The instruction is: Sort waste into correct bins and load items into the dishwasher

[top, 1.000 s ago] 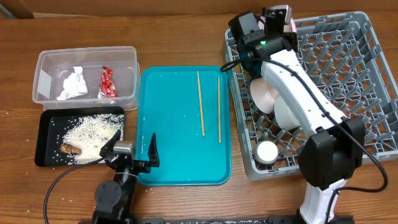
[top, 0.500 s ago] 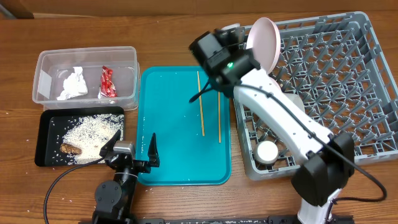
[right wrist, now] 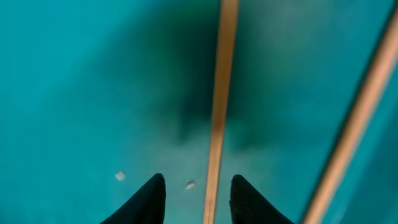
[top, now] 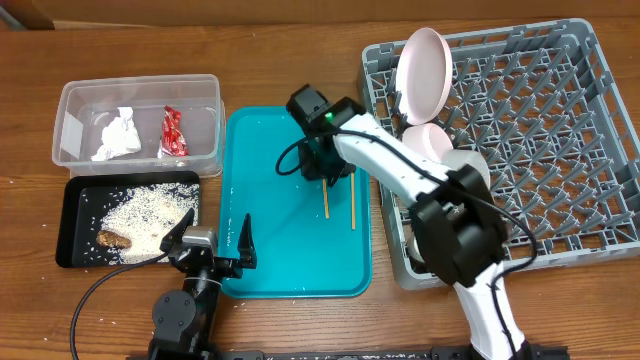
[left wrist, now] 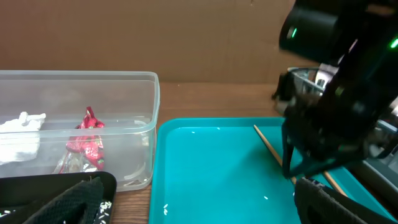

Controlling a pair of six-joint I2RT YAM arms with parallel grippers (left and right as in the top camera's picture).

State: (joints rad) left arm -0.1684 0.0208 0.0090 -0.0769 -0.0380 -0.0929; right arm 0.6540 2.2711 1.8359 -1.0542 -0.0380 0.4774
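Because the right gripper (right wrist: 198, 200) hung low over the teal tray (top: 270, 200) with its jaws narrowly parted astride one chopstick (right wrist: 221, 93) (the second chopstick (right wrist: 360, 106) lay just beside it), a pinch looked imminent, while the left gripper (top: 213, 238) sat wide open at the tray's near edge.

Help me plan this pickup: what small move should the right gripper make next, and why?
Probably lower slightly and close: the right gripper is open, its jaws straddling one chopstick lying flat on the teal tray, not yet gripping it.
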